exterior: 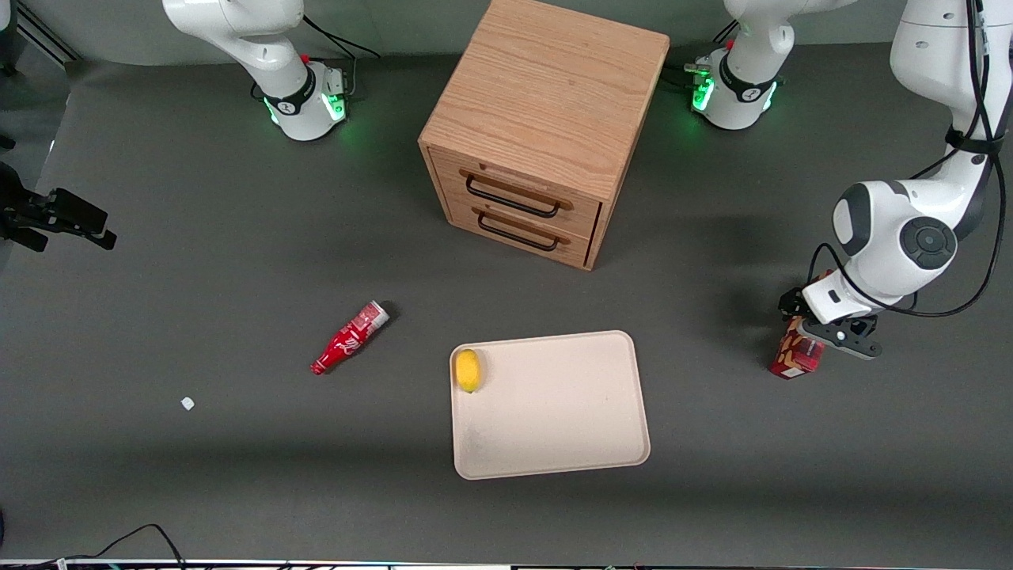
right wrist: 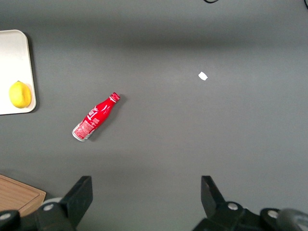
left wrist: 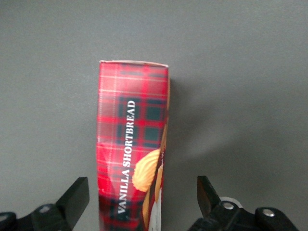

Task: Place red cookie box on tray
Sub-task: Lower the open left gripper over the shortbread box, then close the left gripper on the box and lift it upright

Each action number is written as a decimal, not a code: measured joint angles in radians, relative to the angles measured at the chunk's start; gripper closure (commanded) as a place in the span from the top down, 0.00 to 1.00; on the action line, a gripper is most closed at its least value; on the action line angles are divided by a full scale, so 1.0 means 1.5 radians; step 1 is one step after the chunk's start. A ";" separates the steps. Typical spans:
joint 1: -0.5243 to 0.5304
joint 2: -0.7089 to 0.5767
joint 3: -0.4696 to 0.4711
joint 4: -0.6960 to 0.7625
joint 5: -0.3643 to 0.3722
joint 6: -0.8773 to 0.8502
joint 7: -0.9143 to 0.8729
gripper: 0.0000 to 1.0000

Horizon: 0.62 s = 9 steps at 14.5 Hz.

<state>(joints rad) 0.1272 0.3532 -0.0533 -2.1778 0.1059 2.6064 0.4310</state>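
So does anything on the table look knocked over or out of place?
The red bottle lies on its side. A white scrap sits loose nearby. The gripper straddles the cookie box, fingers open.

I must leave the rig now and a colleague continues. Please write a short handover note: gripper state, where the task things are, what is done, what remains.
Gripper: open, fingers on either side of the red cookie box, not yet closed on it.
Red cookie box: on the table toward the working arm's end, apart from the tray.
Tray: nearer the front camera than the wooden drawer cabinet; a lemon lies on it at one corner.
Done: approach to the box.
Left: close, lift, carry the box to the tray, set it down.
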 measured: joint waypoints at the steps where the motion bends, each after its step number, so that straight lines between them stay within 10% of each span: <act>1: 0.000 0.004 0.001 0.000 0.000 0.004 0.001 0.72; 5: -0.002 0.011 0.002 0.000 0.001 0.010 0.001 0.06; 9: -0.002 0.011 0.002 0.000 0.001 0.010 0.002 0.00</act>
<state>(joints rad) 0.1248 0.3704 -0.0499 -2.1773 0.1074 2.6210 0.4341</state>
